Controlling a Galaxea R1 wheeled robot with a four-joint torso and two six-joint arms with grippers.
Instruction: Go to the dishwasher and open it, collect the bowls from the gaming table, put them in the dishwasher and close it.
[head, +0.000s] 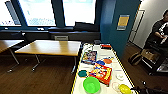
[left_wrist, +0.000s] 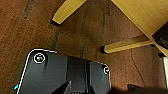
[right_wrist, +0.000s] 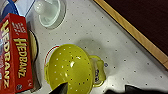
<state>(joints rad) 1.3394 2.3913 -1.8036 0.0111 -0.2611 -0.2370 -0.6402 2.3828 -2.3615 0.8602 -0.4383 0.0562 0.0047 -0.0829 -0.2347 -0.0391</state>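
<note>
green bowl (head: 91, 85), white yellow-edged gaming table (head: 100, 53)

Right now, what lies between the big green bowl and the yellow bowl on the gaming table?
In the head view, the red game box's near corner sits between the green bowl and yellow bowl, with white tabletop below.

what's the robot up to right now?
It stands at the near end of the gaming table, which carries board-game boxes and bowls: a green bowl nearest, blue and orange ones farther up. Nothing is held. The right wrist camera looks down on a yellow perforated bowl beside a red game box; the left one looks at the wooden floor. A person stands off to the right.
</note>
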